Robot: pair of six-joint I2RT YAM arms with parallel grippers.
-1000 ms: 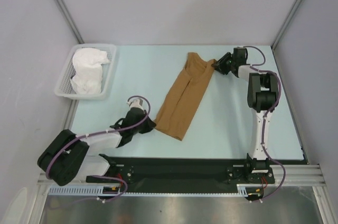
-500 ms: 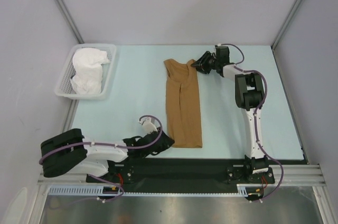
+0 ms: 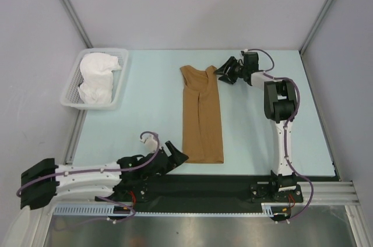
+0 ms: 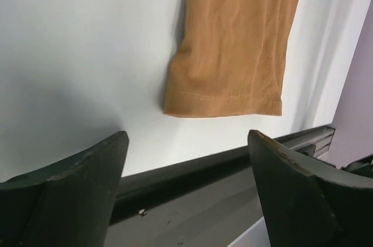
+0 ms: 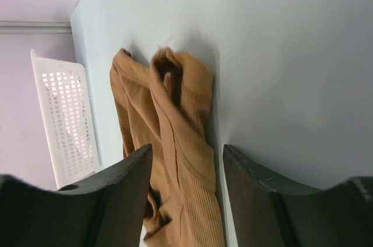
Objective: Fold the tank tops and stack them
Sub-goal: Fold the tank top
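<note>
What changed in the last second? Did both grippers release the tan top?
The tan tank top swung from a slant to lie straight, hem toward the near edge. Both let go: the left gripper opened and drew back short of the hem; the right gripper opened by the straps. The basket and the white top in it stayed put.

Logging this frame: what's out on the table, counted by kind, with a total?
White lattice basket: 1
White top, crumpled inside the basket: 1
Tan-brown tank top, lying flat: 1
Total: 3
</note>
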